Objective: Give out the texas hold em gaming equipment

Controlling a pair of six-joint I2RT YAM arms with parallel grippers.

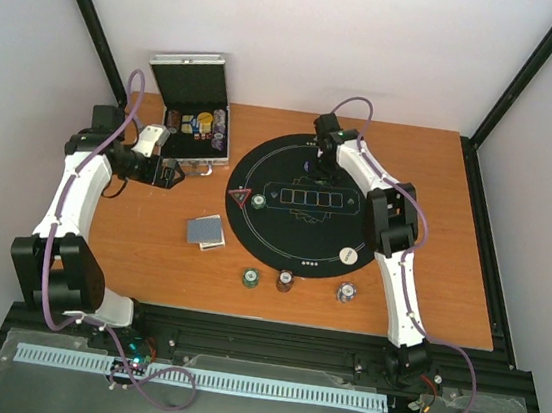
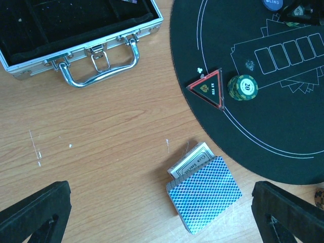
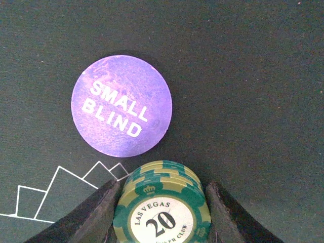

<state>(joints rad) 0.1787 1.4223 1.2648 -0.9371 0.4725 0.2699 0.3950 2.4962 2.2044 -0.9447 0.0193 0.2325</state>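
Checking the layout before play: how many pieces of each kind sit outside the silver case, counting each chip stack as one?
Green striped poker chip stacks: 3
Red-brown striped chip stack: 1
White striped chip stack: 1
Round button discs, purple and white: 2
Red triangle marker: 1
Blue-backed card deck: 1
Total: 9

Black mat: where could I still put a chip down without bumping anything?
Bare felt lies on the near side of the mat, between the green chips beside the red triangle marker and the white button. Crowded: the far edge, where the right gripper clamps a green stack by the purple disc.
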